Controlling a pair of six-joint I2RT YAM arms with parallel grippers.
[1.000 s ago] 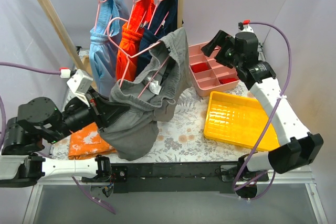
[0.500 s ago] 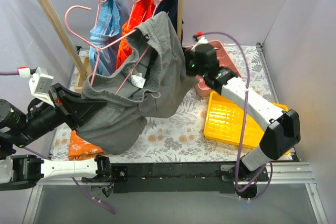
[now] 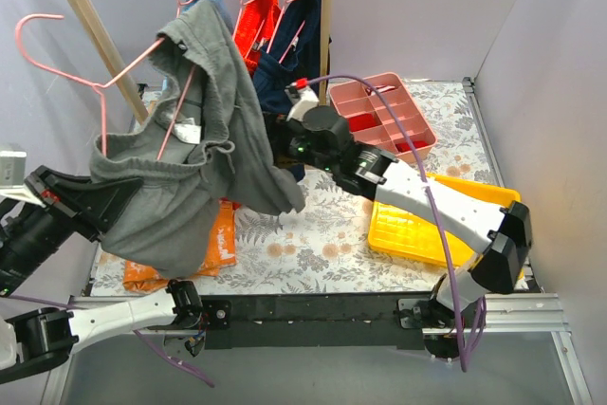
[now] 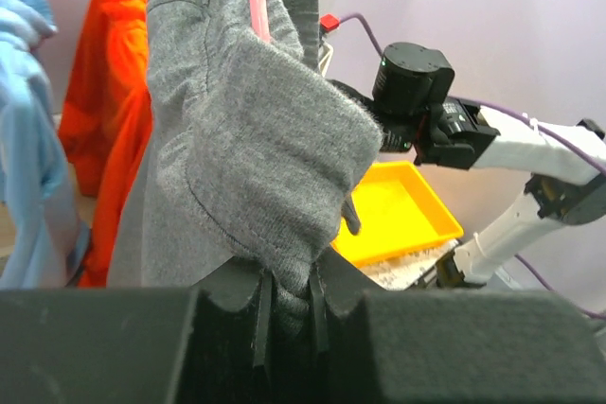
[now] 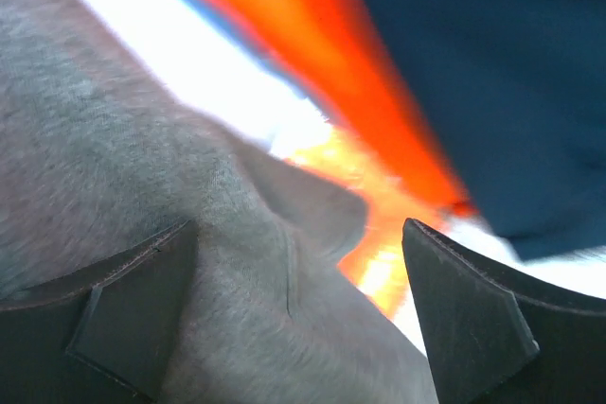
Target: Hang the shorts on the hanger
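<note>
Lilac wall point(image 3: 427, 7) behind: shorts point(image 3: 204, 154), hanger point(image 3: 99, 90) raised leftward.

right arm point(image 3: 432, 204): white shells, black round joints | purple cable point(image 3: 446, 263) looped along it, red plug point(image 3: 302, 83) at its 11 o'clock end | left arm point(image 3: 57, 215): black body, white link point(image 3: 114, 305) toward 6 o'clock | right tool point(image 5: 298, 314): dark matte wedge fingers point(image 5: 133, 319) | left tool point(image 4: 284, 305): black, slotted

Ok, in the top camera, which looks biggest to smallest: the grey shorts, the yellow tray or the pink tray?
Biggest: grey shorts, though they hang nearer the camera, so that's unsure. Then yellow tray. Smallest: pink tray.
</note>
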